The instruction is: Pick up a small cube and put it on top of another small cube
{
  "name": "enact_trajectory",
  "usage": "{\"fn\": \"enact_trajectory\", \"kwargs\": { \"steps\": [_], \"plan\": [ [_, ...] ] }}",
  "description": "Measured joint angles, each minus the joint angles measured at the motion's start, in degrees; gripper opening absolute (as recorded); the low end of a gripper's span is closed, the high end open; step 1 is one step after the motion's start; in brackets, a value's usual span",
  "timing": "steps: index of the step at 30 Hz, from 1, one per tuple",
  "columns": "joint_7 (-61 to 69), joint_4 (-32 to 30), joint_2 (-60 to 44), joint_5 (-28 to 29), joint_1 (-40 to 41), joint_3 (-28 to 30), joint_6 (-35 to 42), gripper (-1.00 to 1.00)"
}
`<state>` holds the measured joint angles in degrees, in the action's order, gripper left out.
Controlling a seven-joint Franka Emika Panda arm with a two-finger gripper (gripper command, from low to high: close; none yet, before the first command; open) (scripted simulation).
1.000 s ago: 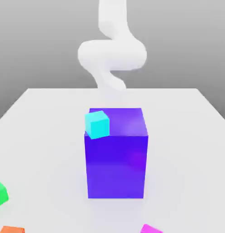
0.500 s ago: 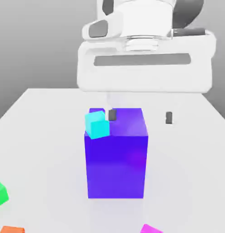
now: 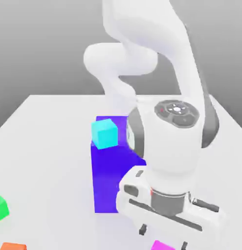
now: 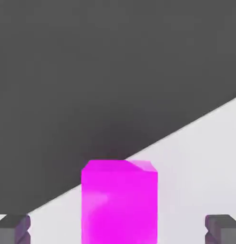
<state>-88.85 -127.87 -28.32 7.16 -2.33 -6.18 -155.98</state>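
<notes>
The two-finger gripper (image 3: 163,237), wide open and empty, is lining up over the magenta cube (image 3: 162,245) near the white table's (image 3: 54,161) near edge; next, lower straight, then close.

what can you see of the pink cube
The pink cube is a small block, bright magenta all over, smooth and plain, with flat faces and straight edges and no markings. It sits at the near edge of the pale table, cut off by the exterior view's lower border. The open hand is over it, and in the hand view a gap separates the cube from the fingers on either side. Nothing seems to grip it.
</notes>
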Motion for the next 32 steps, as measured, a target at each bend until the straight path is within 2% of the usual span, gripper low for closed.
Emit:
{"fn": "enact_trajectory", "kwargs": {
  "steps": [1, 7, 12, 24, 28, 29, 32],
  "plan": [
    [-0.29, 0.4, -1.82, 0.34, -0.34, 0.41, -1.38, -1.0],
    [-0.44, 0.6, -2.73, 0.52, -0.5, 0.6, -2.17, -1.0],
    [0.77, -1.09, 4.72, -1.13, 0.72, -0.89, 3.63, -1.0],
    [13.31, -7.53, 14.44, -8.43, 21.13, 11.66, 6.82, -1.0],
    [19.66, -6.85, 10.43, -13.2, 29.98, 15.46, 3.66, -1.0],
    [20.92, -6.38, 8.42, -14.39, 31.66, 15.54, 2.18, 1.0],
    [20.92, -6.38, 8.42, -14.39, 31.66, 15.54, 2.18, 1.0]
  ]
}}
